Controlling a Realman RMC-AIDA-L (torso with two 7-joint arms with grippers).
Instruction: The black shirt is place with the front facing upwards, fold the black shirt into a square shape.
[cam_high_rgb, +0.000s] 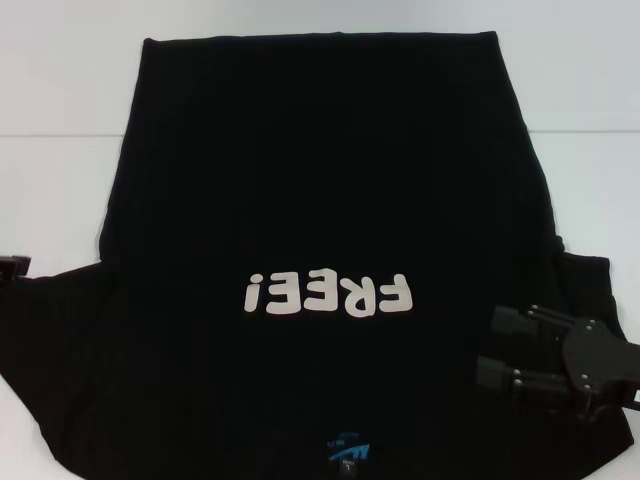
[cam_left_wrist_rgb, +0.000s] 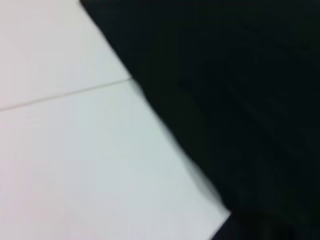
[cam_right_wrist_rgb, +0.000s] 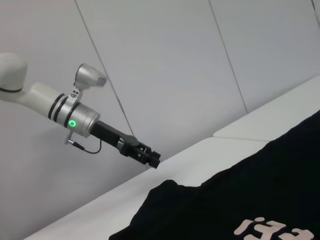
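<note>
One black shirt (cam_high_rgb: 320, 200) lies spread on the white table (cam_high_rgb: 60, 90), and two grippers are in view — one at each side of it. There is a single garment and no container of any kind.

The shirt lies front up, with its collar toward the near edge and its hem toward the far edge. It covers most of the middle of the table. The sleeves spread out to the left and right on the near side. The far hem lies straight, parallel to a thin seam line in the table surface.

The white block letters (cam_high_rgb: 328, 293) on the chest read "FREE!", seen upside down from the head view because the collar is near. Part of the same lettering shows in the right wrist view. A small blue neck label (cam_high_rgb: 348, 452) sits at the collar on the near edge; its print is too small to read.

The right gripper (cam_high_rgb: 500, 350) is over the shirt's near right part, beside the right sleeve, its two fingers spread apart and pointing left with nothing between them. The left gripper (cam_high_rgb: 14, 266) is just visible at the left edge, at the tip of the left sleeve; whether its fingers are spread or closed I cannot tell — the right wrist view shows it hanging just above the table's left edge.
</note>
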